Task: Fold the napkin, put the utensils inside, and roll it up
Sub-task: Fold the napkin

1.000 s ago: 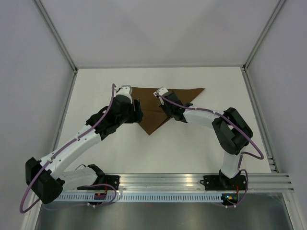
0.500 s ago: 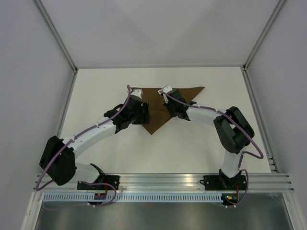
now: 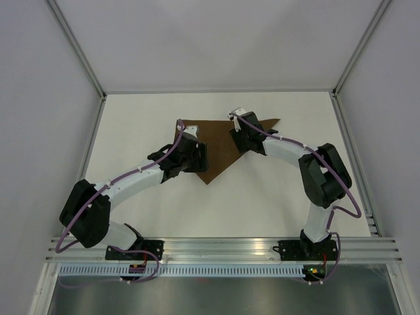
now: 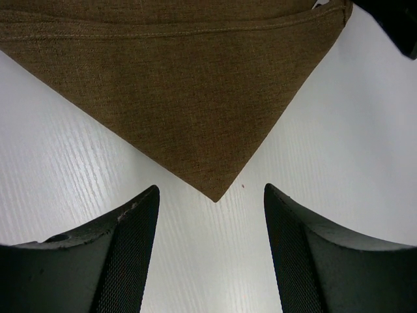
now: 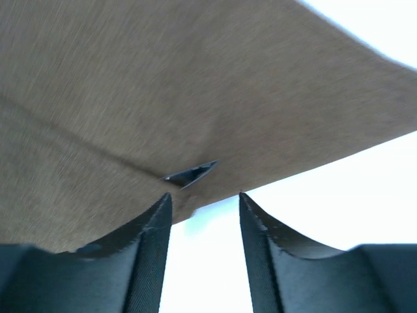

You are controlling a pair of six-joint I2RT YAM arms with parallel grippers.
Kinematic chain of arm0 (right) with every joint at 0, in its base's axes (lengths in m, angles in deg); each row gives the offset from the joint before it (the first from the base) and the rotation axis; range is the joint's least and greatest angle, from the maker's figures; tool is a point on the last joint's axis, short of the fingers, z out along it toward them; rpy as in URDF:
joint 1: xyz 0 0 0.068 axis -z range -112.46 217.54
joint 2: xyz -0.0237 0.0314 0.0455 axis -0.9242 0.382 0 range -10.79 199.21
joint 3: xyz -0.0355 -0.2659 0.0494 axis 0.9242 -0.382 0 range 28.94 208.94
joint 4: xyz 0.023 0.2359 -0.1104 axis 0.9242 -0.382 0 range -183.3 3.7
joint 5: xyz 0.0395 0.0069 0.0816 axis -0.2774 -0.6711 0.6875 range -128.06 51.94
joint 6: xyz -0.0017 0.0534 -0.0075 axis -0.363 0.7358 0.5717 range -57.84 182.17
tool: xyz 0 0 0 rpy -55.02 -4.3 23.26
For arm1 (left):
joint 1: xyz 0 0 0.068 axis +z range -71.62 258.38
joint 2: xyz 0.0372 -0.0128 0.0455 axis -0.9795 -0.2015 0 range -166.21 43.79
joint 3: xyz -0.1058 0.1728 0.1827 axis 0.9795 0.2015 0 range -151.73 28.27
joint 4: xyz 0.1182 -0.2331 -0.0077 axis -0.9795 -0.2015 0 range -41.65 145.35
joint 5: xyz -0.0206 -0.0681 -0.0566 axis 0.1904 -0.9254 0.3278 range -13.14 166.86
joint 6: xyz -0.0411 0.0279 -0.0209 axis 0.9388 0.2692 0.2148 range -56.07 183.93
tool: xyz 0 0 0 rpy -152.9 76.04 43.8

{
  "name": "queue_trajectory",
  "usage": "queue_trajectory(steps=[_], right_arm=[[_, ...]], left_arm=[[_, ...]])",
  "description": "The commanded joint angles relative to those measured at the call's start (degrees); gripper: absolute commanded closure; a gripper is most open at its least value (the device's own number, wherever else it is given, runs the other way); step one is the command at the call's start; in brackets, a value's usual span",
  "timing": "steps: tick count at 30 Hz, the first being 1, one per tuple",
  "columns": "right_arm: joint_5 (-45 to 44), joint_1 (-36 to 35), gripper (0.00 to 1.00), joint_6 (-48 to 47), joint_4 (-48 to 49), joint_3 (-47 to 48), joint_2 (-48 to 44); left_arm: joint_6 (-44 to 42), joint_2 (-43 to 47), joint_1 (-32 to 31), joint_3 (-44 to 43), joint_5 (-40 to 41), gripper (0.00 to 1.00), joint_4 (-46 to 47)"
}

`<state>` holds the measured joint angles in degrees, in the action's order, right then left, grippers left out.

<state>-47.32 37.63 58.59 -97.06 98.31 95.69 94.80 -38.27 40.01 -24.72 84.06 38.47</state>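
On the white table (image 3: 275, 197), we see the left gripper (image 4: 212, 189) spread wide and empty, facing a corner of the napkin (image 3: 223, 147), which lies flat, folded into a triangle. Over its right edge, the right gripper (image 5: 203, 195) stands narrowly parted, holding nothing.

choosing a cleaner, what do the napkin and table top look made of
The napkin looks like woven cloth, matte dark brown; fine thread grain and a stitched hem show in the left wrist view. Fibre unclear. The table top is white with faint straight wood-like grain and a dull sheen; probably laminate or painted board, not certain.
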Motion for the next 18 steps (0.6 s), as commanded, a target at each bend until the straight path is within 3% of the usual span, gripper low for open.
queue_trajectory(steps=[1,9,12,18], right_arm=[[2.31,3.36,0.47,1.64,-3.03,5.16,-0.65],[14.34,17.58,0.42,8.05,-9.53,13.86,3.02],[20.4,22.68,0.44,11.04,-11.29,17.81,6.27],[27.27,27.53,0.43,15.08,-14.02,24.33,13.66]], left_arm=[[1.82,-0.82,-0.13,-0.01,-1.66,0.31,3.61],[1.74,-1.08,-0.3,-0.18,-2.98,0.31,4.58],[1.73,-0.82,-0.3,-0.01,-3.33,0.31,4.93],[1.47,-0.73,-0.39,0.17,-3.69,0.31,5.19]])
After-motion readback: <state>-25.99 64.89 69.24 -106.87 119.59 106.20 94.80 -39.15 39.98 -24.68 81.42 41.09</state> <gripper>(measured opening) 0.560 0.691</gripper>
